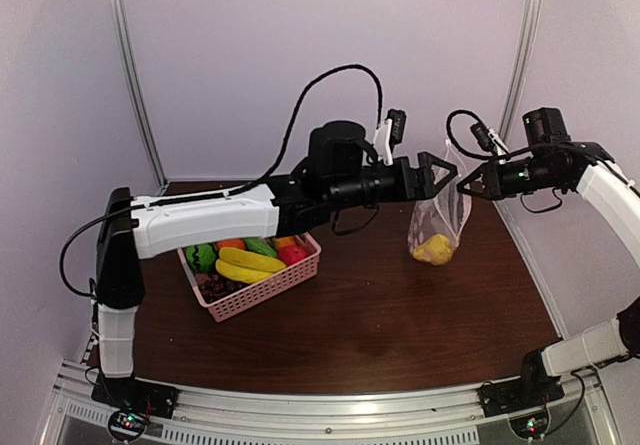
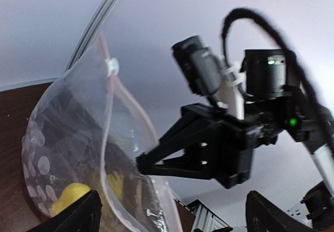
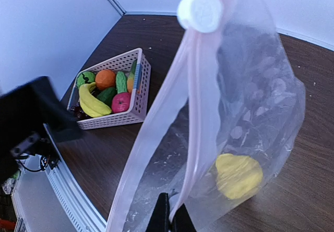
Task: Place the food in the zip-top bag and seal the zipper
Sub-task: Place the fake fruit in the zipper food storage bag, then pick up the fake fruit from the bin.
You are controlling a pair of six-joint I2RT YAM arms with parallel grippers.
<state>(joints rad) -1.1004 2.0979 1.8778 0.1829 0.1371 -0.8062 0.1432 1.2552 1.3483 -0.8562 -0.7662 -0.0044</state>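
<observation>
The zip-top bag (image 1: pixel 440 215) hangs open above the table with a yellow lemon (image 1: pixel 433 250) at its bottom. My right gripper (image 1: pixel 463 187) is shut on the bag's mouth edge (image 3: pixel 188 190). The white slider tab (image 3: pixel 200 11) sits at the far end of the zipper. My left gripper (image 1: pixel 445 180) is open just left of the bag's mouth; in its wrist view the bag (image 2: pixel 78 154) lies by its left finger (image 2: pixel 78 214). The rest of the food, with a banana (image 1: pixel 245 262) and an apple (image 1: pixel 292 254), lies in the pink basket (image 1: pixel 255 300).
The pink basket (image 3: pixel 138 94) stands at the table's left, under the left arm. Brown table top (image 1: pixel 400 325) lies between the basket and the bag. Walls with metal posts (image 1: pixel 135 85) close in the back and sides.
</observation>
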